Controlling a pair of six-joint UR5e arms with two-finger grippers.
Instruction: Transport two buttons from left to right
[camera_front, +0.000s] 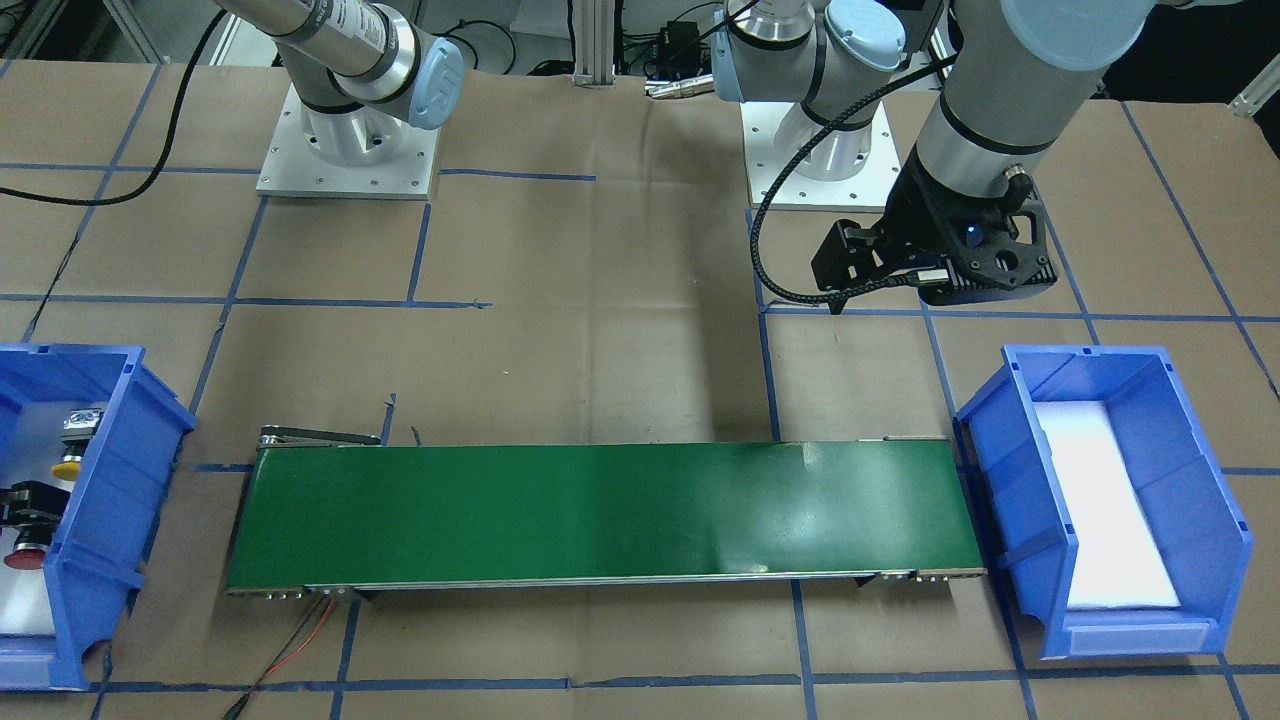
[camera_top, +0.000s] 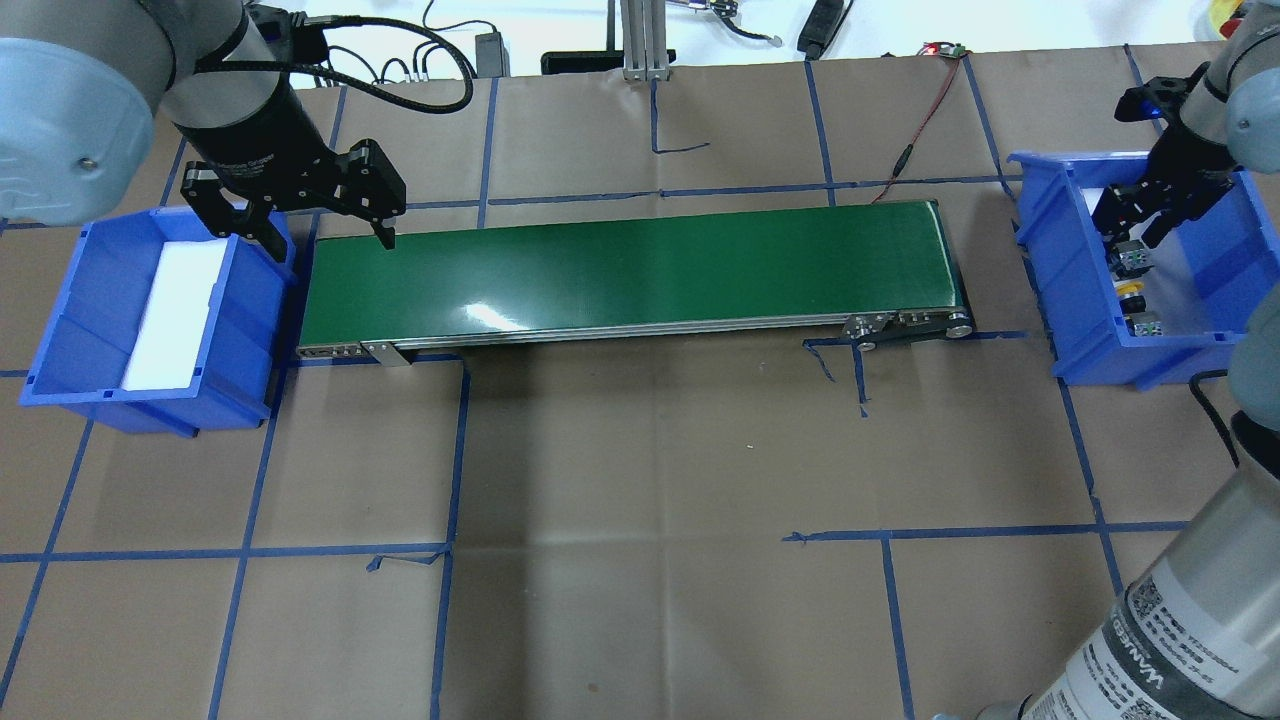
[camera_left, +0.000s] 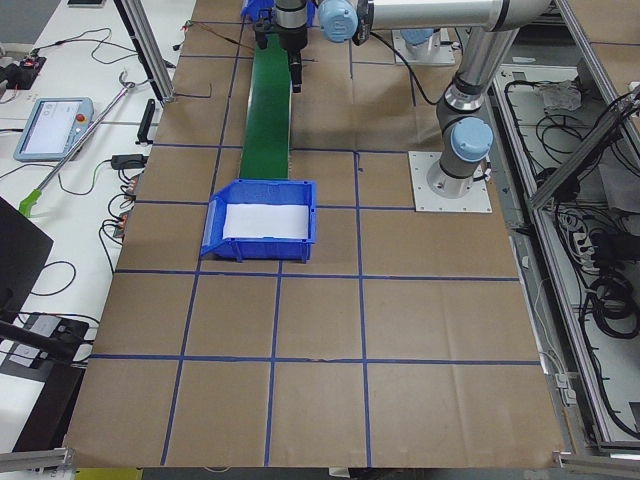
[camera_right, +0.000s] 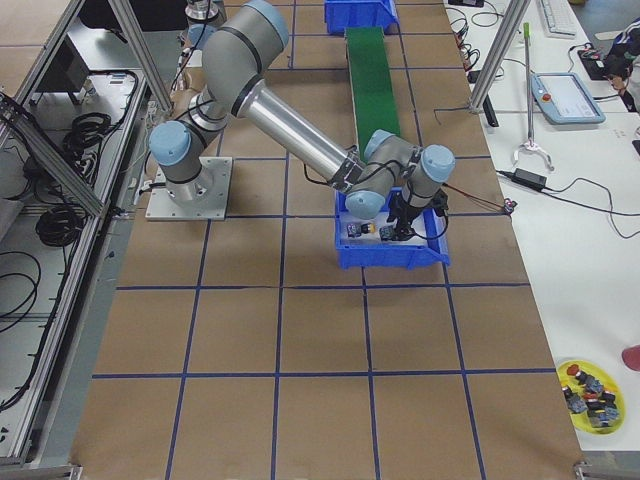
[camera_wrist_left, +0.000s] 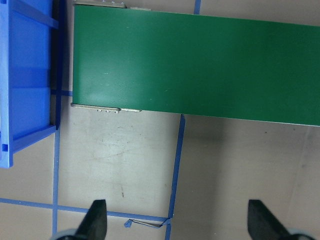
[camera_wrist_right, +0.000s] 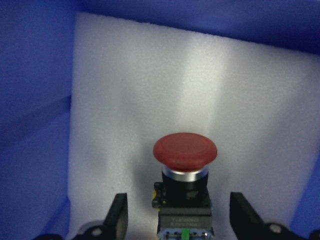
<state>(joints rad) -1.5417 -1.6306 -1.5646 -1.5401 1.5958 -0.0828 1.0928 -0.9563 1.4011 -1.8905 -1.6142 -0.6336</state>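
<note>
Fingers (camera_wrist_right: 117, 217) of right gripper (camera_wrist_right: 179, 210) parted either side of red button (camera_wrist_right: 185, 150), not touching it, on white foam (camera_wrist_right: 125, 100) inside blue bin (camera_top: 1045, 270). Yellow button (camera_front: 67, 467) just beside, same bin. Across green conveyor (camera_top: 620, 275), left gripper (camera_wrist_left: 178, 217) spread wide, gripping nothing, over paper-covered table (camera_top: 640, 500) near 2nd bin (camera_top: 150, 410).

From this end I see my right arm (camera_right: 300, 130) reaching down into the near blue bin (camera_right: 390, 258), its gripper (camera_right: 405, 230) low inside beside the buttons (camera_right: 358, 231), too small to read, and the green belt (camera_right: 372, 80) running toward a far bin (camera_right: 360, 12).
</note>
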